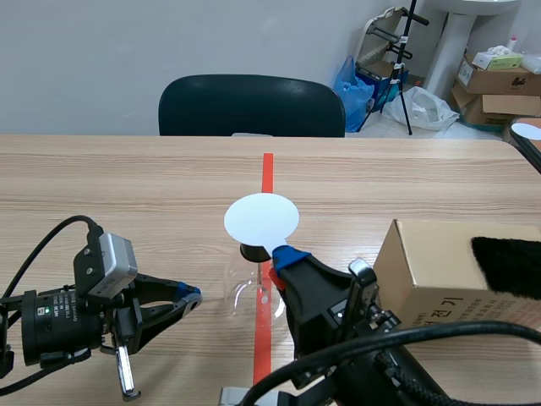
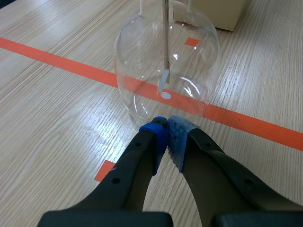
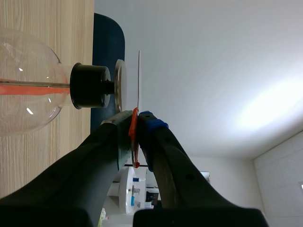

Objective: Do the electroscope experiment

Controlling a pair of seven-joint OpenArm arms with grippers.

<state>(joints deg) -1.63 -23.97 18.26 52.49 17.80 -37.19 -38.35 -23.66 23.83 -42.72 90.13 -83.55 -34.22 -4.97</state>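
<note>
The electroscope is a clear glass flask (image 1: pixel 251 294) with a black stopper (image 1: pixel 253 251), standing on the orange tape line. Seen from the left wrist, a metal rod (image 2: pixel 165 42) hangs inside the flask (image 2: pixel 142 71). My right gripper (image 1: pixel 283 256) is shut on the red handle (image 3: pixel 134 135) of a white disc (image 1: pixel 261 218), holding it just over the flask's top. The right wrist view shows that disc edge-on (image 3: pixel 139 78), close to the metal cap plate (image 3: pixel 119 85) on the stopper (image 3: pixel 90 86). My left gripper (image 1: pixel 191 293) lies low and shut, empty, its tips (image 2: pixel 166 126) just short of the flask.
A cardboard box (image 1: pixel 448 271) with a black furry cloth (image 1: pixel 507 264) on it stands right of the flask, behind my right arm. A dark chair (image 1: pixel 251 105) stands at the table's far edge. Boxes and bags lie on the floor beyond.
</note>
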